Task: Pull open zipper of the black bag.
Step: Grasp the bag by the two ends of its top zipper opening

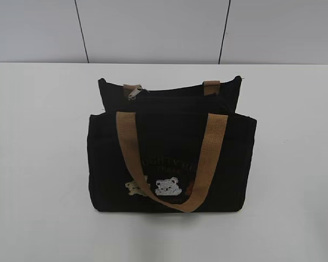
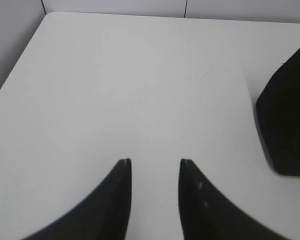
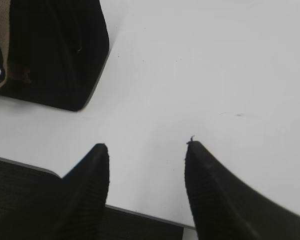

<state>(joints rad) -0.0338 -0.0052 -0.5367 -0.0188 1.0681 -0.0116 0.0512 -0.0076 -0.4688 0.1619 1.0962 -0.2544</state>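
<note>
From my station I saw the black bag (image 1: 172, 158) standing upright at the middle of the white table (image 1: 38, 164), its printed face with the pale bear patches (image 1: 156, 187) turned toward the exterior camera. One tan handle (image 1: 167, 158) drooped in a loop down that face; the stubs of the other handle (image 1: 211, 86) rose at the bag's back edge. The zipper (image 1: 169, 94) ran along the top of the bag, and its small silvery pull tab (image 1: 134, 93) sat at the left end of that line, just beside the left tan stub.

My left gripper (image 2: 155, 162) hung over bare table to the left of the bag, its two dark fingers (image 2: 121, 200) spread apart with nothing between them; only a black corner of the bag showed at the right edge of that wrist view. My right gripper (image 3: 146, 145) hovered near the table's front edge, to the right of the bag, its fingers (image 3: 92, 185) spread wider and empty, well apart from the fabric.
</note>
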